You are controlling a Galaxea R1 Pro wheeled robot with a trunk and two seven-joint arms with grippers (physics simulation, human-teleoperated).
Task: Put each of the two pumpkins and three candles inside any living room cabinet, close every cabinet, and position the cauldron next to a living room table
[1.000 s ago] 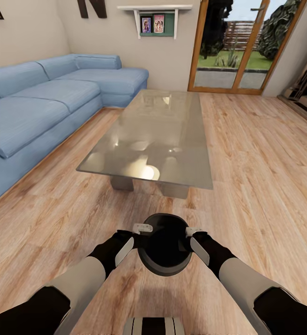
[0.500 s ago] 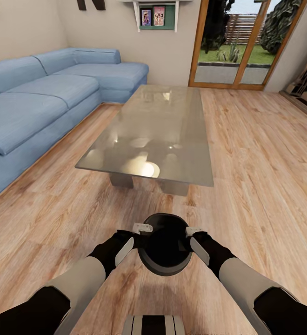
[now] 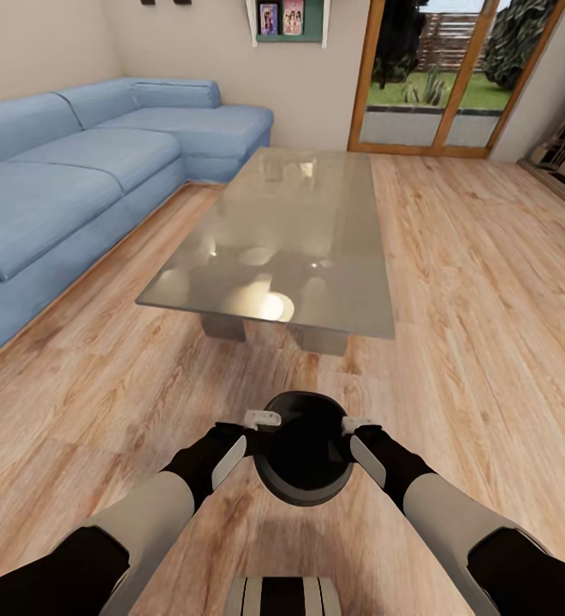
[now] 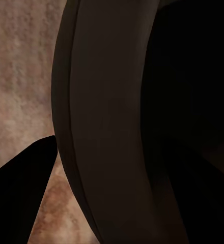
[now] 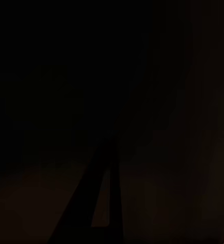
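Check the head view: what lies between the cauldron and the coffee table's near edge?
Nothing but bare wooden floor separates the cauldron from the coffee table.

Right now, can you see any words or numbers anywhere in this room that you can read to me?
None can be read.
The two framed pictures on the wall shelf: too small and blurred to read.
Dark shapes at the top of the wall: cut off, unreadable.
The cauldron, table and sofa: no writing.

Both arms: fwd, bent inward, symmetric. L gripper (image 3: 263, 421) and R gripper (image 3: 356, 425): level w/ each other, facing across the gap btwn; jaw state indeterminate. Wrists: black; forearms: grey-white.
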